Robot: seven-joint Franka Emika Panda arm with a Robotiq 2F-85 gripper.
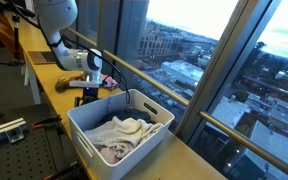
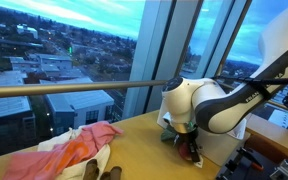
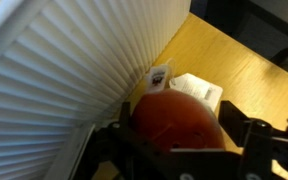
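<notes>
As the arm [image 2: 219, 105] stoops, its gripper [image 2: 191, 152] seemingly straddles something red [image 3: 179, 120].

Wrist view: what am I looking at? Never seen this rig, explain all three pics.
One robot arm with a two-finger gripper works at a wooden counter by a window. Two pictures come from cameras outside the robot; the third looks from its wrist past the fingers. In an exterior view a white bin holds crumpled cloth. In the wrist view a red round thing sits between the fingers, beside a white ribbed surface. Whether it is gripped, I cannot tell.
</notes>
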